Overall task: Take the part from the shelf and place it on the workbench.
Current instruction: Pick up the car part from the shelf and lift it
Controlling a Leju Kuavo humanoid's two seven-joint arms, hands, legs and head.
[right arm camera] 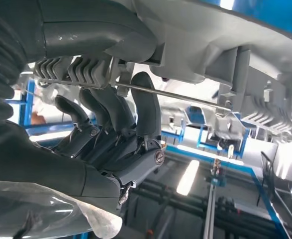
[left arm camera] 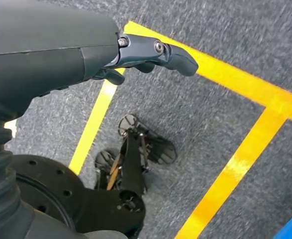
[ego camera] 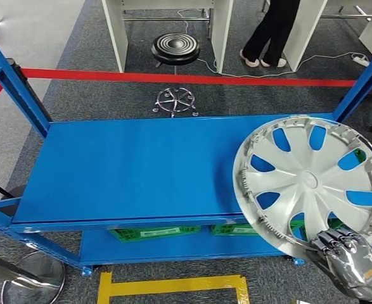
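Your right hand (ego camera: 344, 248) grips the hubcap (ego camera: 310, 180) by its near rim at the shelf's (ego camera: 126, 164) right end, left hand (left arm camera: 151, 52) hanging loose and empty, so that one-edge hold could let it tip and slip.

Grey carpet (ego camera: 78, 57) crossed by a red line (ego camera: 174, 78) and yellow tape (ego camera: 174, 286) lies around a black stool (ego camera: 175, 48), white table legs (ego camera: 114, 31) and, seemingly, a round metal stand base (ego camera: 33, 282).
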